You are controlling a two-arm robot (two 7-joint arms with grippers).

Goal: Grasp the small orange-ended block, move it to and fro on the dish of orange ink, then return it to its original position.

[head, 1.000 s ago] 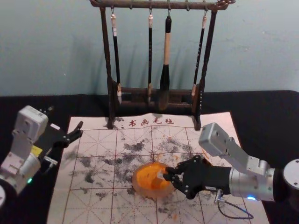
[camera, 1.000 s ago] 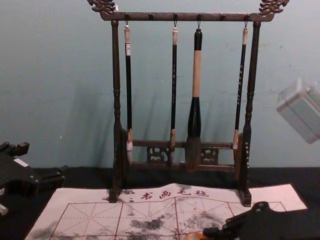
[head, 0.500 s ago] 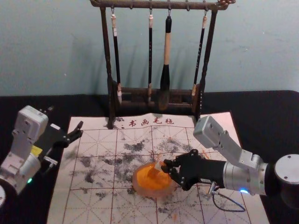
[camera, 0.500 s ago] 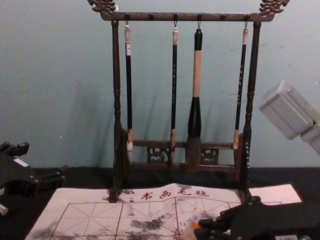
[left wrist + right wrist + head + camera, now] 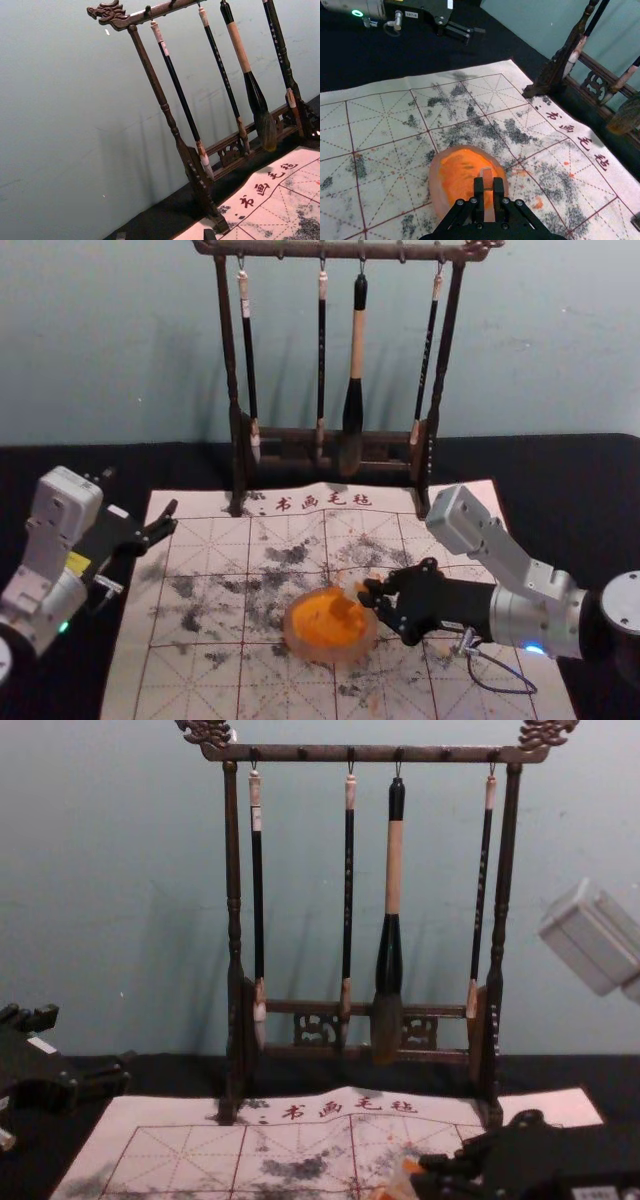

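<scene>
Right gripper (image 5: 488,184) clenched on the small block (image 5: 487,173), which hangs at the dish (image 5: 435,187), near its rim; whether it touches the orange ink (image 5: 460,172) is hard to judge. Likely light and stiff, slick at the inked end; best gripped high, on the clean part. Rim could catch it. Left gripper (image 5: 162,523) parked at the mat's (image 5: 190,690) left side, fingers spread. Brush rack (image 5: 232,380) beyond; bare mat beside the dish gives room.

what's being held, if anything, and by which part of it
The right gripper holds the small block by its end nearer the wrist; the other end sticks out past the fingertips.
</scene>
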